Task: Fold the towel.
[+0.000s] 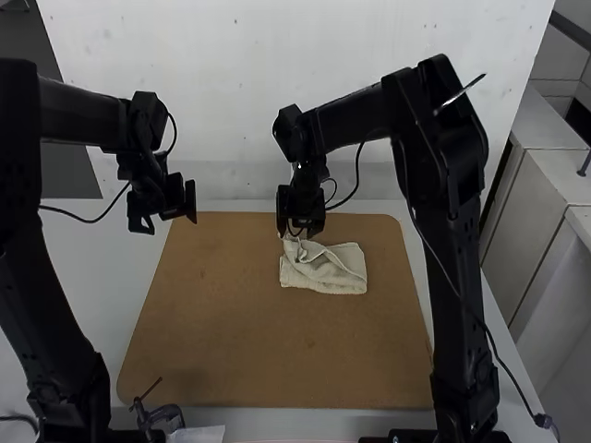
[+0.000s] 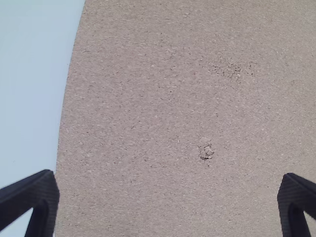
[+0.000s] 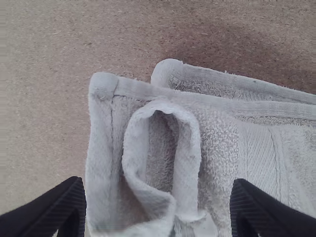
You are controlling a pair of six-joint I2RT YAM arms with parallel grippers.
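The whitish towel [image 1: 334,272] lies on the brown board, right of its middle, folded into a small uneven rectangle with a raised, rumpled flap at its far left corner. At that corner stands my right gripper [image 1: 294,233]; the right wrist view has this gripper [image 3: 158,210] open above the towel [image 3: 217,133], whose looped fold rises between the fingers. My left gripper [image 1: 168,221] is over the board's far left corner, away from the towel. In the left wrist view the left gripper [image 2: 168,197] is open with nothing between its fingers.
The brown board [image 1: 240,341] lies on a white table [image 1: 102,268]. A small clamp-like object [image 1: 162,415] and a piece of paper [image 1: 199,434] are at the near left edge. Cables hang from both arms.
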